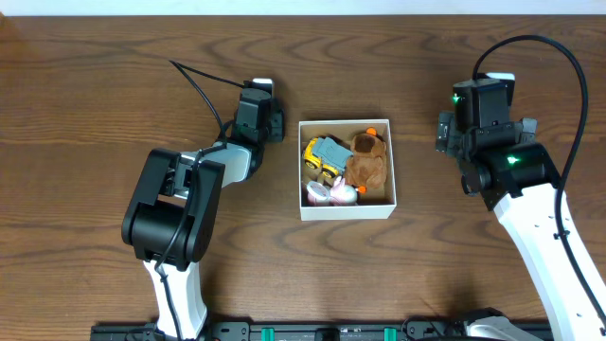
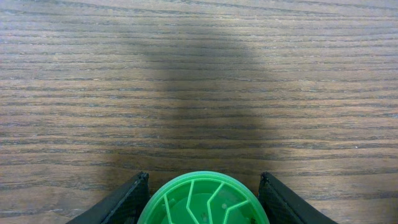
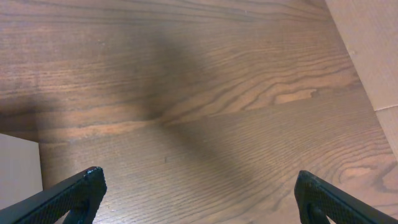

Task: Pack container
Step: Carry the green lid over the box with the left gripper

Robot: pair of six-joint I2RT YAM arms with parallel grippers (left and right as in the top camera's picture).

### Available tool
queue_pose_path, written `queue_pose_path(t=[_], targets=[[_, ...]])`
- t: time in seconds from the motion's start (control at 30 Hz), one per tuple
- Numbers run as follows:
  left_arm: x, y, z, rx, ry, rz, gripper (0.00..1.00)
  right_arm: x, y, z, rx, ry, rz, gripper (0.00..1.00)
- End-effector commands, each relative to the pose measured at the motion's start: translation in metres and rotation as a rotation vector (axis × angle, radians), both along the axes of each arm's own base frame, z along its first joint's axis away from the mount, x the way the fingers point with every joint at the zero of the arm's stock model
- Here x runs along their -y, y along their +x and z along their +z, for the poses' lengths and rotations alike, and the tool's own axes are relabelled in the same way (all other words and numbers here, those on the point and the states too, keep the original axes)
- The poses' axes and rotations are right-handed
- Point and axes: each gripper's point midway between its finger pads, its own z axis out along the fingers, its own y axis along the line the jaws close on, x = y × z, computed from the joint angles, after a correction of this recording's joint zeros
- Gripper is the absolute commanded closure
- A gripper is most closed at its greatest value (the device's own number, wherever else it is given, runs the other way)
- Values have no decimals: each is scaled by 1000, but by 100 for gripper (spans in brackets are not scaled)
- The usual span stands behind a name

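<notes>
Toys already lie in the container [image 1: 347, 210], which sits at mid-worktop between the two arms: a brown teddy [image 1: 366, 159], a yellow and grey truck [image 1: 325, 156] and a small pink and white piece [image 1: 331, 194]. The left gripper [image 1: 258, 121] hangs just left of the box, and its wrist view shows a green ribbed disc [image 2: 202, 202] clasped between its fingers above bare worktop [image 2: 199, 74]. The right gripper [image 3: 199, 186] is spread wide and carries nothing, with a white corner of the box at the left edge of its view. The step in hand looks like carrying the disc to the box. The next move likely calls for swinging the left arm over the remaining free space inside, then lowering before release.
</notes>
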Motion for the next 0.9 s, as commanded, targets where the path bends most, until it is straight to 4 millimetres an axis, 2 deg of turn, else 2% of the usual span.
queue_pose_path(t=[0.0,0.27,0.4,0.53,0.7,0.87], targets=[[-1,5,19,34,0,5,44,5,-1,7,22,-2,-26,1],[-2,3,59,78,-13,6,44,5,-1,7,22,-2,-26,1],[-4,-5,84,85,-15,6,44,5,-1,7,22,-2,-26,1],[-7,-16,117,102,-21,4,44,5,-1,7,22,-3,-26,1],[-8,-44,163,116,-33,-6,44,5,-1,7,23,-3,-26,1],[7,-87,200,111,-35,-70,44,5,-1,7,22,-3,-26,1]])
